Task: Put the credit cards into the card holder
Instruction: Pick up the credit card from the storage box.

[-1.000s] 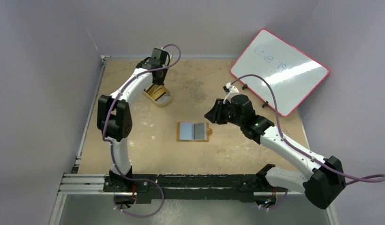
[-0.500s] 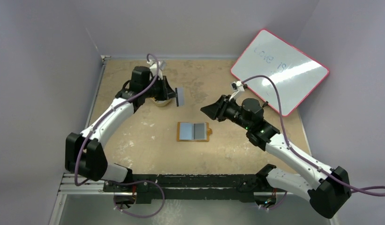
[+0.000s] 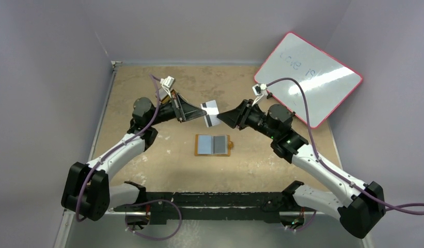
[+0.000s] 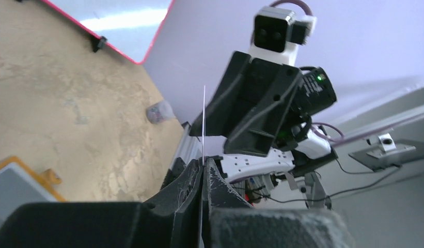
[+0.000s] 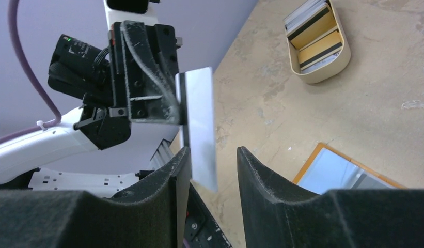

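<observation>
Clearly a handover — the left gripper (image 3: 201, 109) pinches a grey card (image 3: 212, 112) in mid-air near the open card holder (image 3: 214, 145), so the right gripper (image 5: 212, 170), jaws spread about its free edge, should close squarely before the left releases.

Even, diffuse overhead light, fairly bright. Soft, faint shadows under the arms on the desk (image 3: 168, 155). Glare bands on the whiteboard (image 3: 309, 77). Top view sharp. 2 wrist views: left gripper (image 4: 203, 164) and right gripper (image 5: 214, 155) close up, dark, blurred; backgrounds crisper, slight wide-angle stretch at the edges.
</observation>
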